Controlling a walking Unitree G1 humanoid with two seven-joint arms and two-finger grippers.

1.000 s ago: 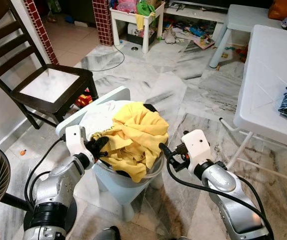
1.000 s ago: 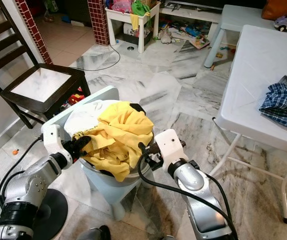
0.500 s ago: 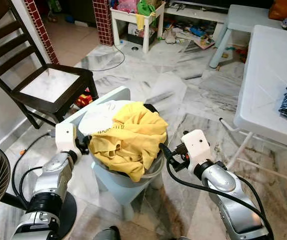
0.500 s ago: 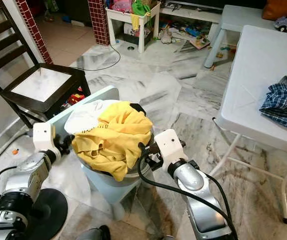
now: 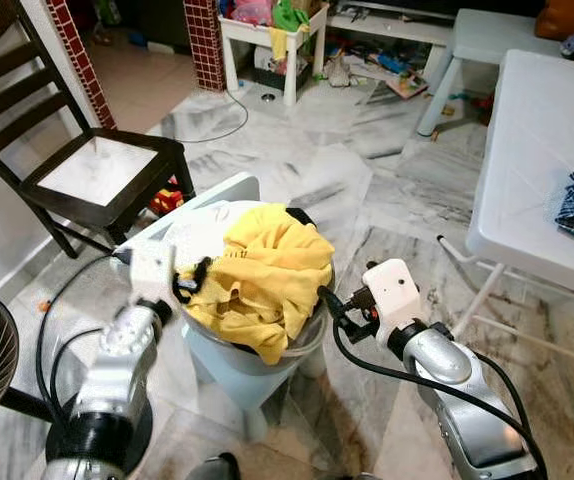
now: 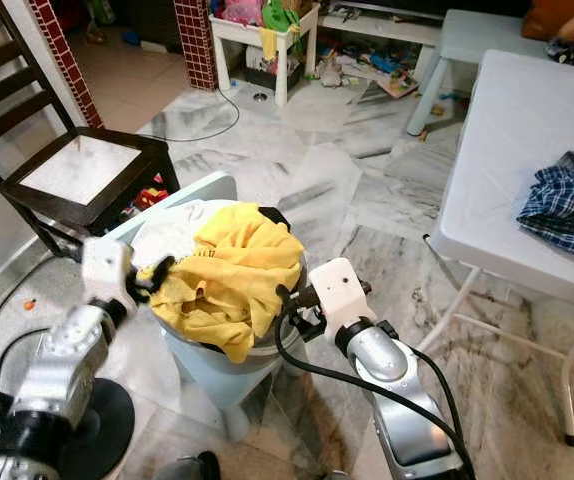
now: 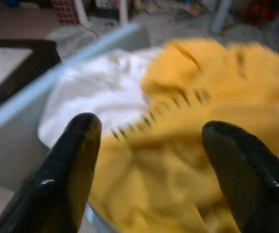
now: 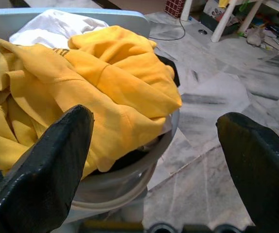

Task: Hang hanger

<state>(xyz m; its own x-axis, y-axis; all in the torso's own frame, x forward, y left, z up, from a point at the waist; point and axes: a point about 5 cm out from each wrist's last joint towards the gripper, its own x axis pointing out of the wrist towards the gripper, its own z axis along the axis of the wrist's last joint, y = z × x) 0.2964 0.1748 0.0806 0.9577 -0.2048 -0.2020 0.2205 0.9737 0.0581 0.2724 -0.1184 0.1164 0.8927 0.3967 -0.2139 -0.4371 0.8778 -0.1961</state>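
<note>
Early stage: no hanger identifiable, nothing hung yet. Left claw spread wide at yellow garment heaped in laundry bin, centre frame, gripping nothing. Right claw also wide open, empty, beside bin rim.

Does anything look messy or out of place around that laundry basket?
The yellow garment is heaped above the basket's rim, one fold drooping over the front edge. Toys and clutter are strewn on the floor behind.

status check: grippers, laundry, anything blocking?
Left gripper open at the yellow shirt, fingers straddling a fold. Right gripper open at the basket rim. No hanger seen. White cloth beneath the yellow one.
</note>
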